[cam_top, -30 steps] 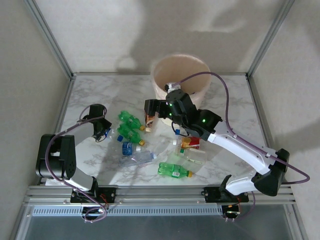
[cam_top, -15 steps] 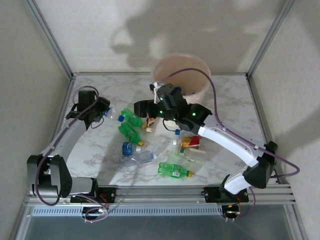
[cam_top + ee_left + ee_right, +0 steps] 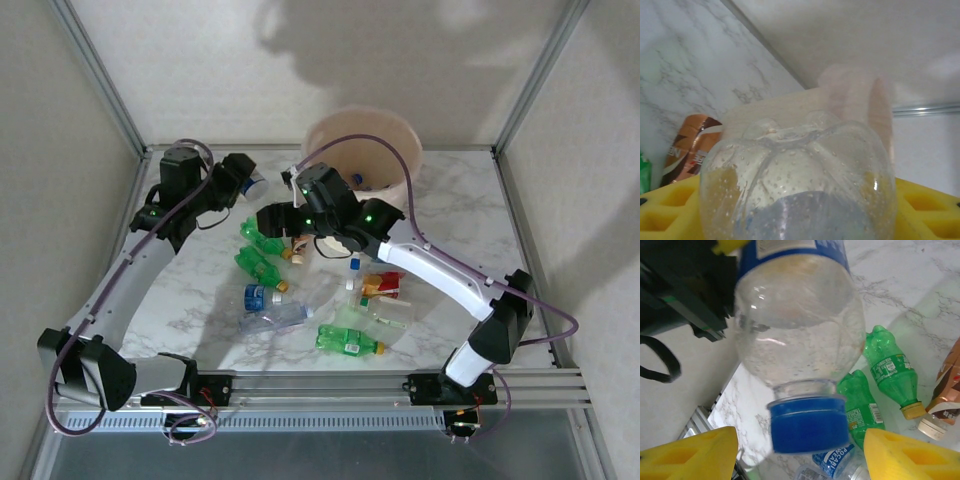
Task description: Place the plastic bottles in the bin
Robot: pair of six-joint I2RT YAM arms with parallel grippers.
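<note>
While the left claw (image 3: 237, 176) hangs over the far-left part of the white marble-look worktop (image 3: 480, 210), it's clamped tight on a clear plastic bottle with a blue cap and blue label (image 3: 252, 184). It's pinched at the base end between the yellow pads (image 3: 665, 205) (the left wrist view is basically all lumpy bottle bottom). That bottle is up off the worktop, a little left of the round cream-beige bin with the pinkish liner (image 3: 390, 135), not over its rim.

The right claw (image 3: 270, 215) sits just beside it with jaws apart. From the right wrist view its yellow fingers (image 3: 690, 455) stand either side of the bottle's cap with clear gaps, gripping nothing.

The other plastic bottles lie in a loose scatter mid-worktop, on the near side of the bin:
- two green plastic bottles (image 3: 262, 238) side by side
- a brown-orange bottle (image 3: 297, 243) partly under the right arm
- another green one (image 3: 348, 342) nearest the arm bases
- a crushed clear one (image 3: 275, 318)
- one with a red label (image 3: 382, 285)
</note>
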